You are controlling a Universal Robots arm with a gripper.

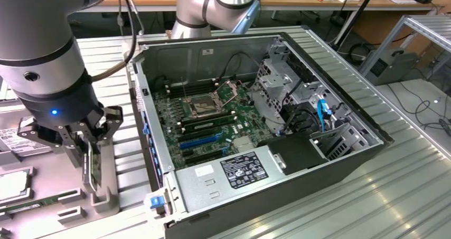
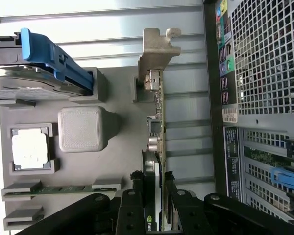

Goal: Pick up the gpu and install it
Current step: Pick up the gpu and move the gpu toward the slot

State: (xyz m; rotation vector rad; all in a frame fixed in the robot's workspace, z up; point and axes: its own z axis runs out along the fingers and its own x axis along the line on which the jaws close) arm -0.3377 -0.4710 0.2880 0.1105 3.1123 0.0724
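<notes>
The gpu [image 2: 159, 112] stands on edge over the grey fixture tray [image 2: 122, 147]. It is a thin card with a green board edge and a silver bracket [image 2: 157, 49] at its far end. My gripper [image 2: 153, 183] straddles the card's near end, with a black finger pressed against each face. In the exterior view the gripper [image 1: 88, 146] hangs at the exterior view's left, with the gpu [image 1: 92, 170] running down between its fingers to the tray [image 1: 71, 207]. The open computer case [image 1: 296, 160] lies to the exterior view's right, with blue expansion slots [image 1: 200, 141] on its motherboard.
On the tray sit a hard drive with a blue rail [image 2: 39, 63], a processor chip [image 2: 30, 151], a memory stick [image 2: 59, 188] and a grey block [image 2: 81, 128]. The case's perforated rear panel [image 2: 264, 98] runs close beside the card. A second arm's base [image 1: 211, 12] stands behind the case.
</notes>
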